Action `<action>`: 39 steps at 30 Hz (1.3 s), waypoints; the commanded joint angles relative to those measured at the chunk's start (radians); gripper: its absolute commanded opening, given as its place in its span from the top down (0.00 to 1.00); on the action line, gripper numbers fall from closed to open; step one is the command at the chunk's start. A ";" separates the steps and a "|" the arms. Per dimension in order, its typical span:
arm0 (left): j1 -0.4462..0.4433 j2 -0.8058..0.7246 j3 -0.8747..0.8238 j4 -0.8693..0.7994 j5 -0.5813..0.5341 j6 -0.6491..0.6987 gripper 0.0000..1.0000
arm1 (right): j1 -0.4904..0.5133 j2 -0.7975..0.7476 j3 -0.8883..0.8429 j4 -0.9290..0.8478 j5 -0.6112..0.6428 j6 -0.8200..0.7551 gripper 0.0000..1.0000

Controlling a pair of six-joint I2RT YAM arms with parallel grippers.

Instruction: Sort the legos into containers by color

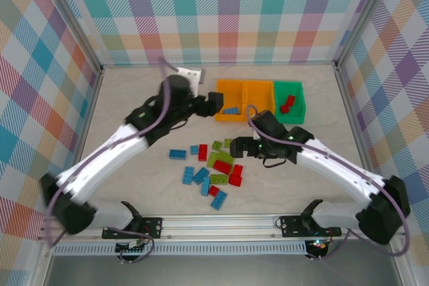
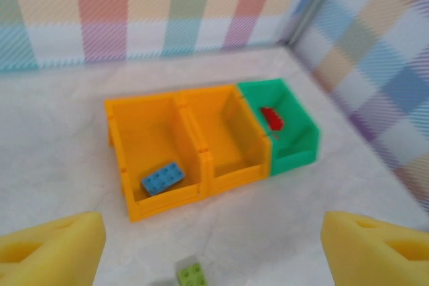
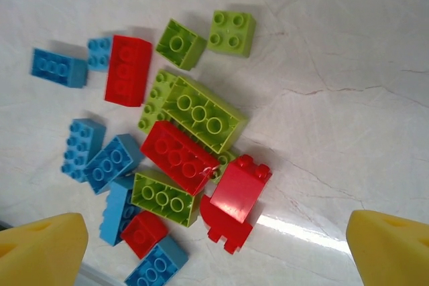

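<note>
Three containers stand in a row at the back: a left orange bin (image 1: 221, 116) (image 2: 118, 145), a middle orange bin (image 1: 258, 87) (image 2: 228, 125) and a green bin (image 1: 289, 85) (image 2: 295, 155). One blue lego (image 2: 163, 178) lies in the left orange bin. Red legos (image 2: 271, 117) lie in the green bin. My left gripper (image 1: 216, 103) (image 2: 214, 252) is open and holds nothing, high up near the left orange bin. A pile of blue, lime and red legos (image 1: 214, 165) lies mid-table. My right gripper (image 1: 236, 145) (image 3: 214, 252) hovers open over it, above a red brick (image 3: 179, 157) and a lime brick (image 3: 203, 113).
A lime brick (image 2: 192, 274) lies at the back edge of the pile, beside another lime brick. Checked walls close the table on three sides, and a metal rail (image 1: 221, 222) runs along the front.
</note>
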 commanded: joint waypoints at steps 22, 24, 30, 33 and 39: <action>-0.012 -0.657 -0.565 -0.206 0.257 0.733 0.00 | -0.037 0.624 0.280 0.176 0.064 0.032 0.40; -0.012 -0.654 -0.566 -0.198 0.264 0.733 0.00 | -0.039 0.647 0.291 0.180 0.047 0.031 0.41; -0.013 -0.677 -0.590 -0.191 0.268 0.727 0.00 | -0.041 0.709 0.328 0.158 0.075 0.030 0.51; -0.013 -0.690 -0.601 -0.184 0.271 0.727 0.00 | -0.041 0.707 0.324 0.142 0.102 0.030 0.58; -0.011 -0.698 -0.614 -0.174 0.293 0.735 0.00 | -0.042 0.497 0.192 0.212 0.184 0.036 0.68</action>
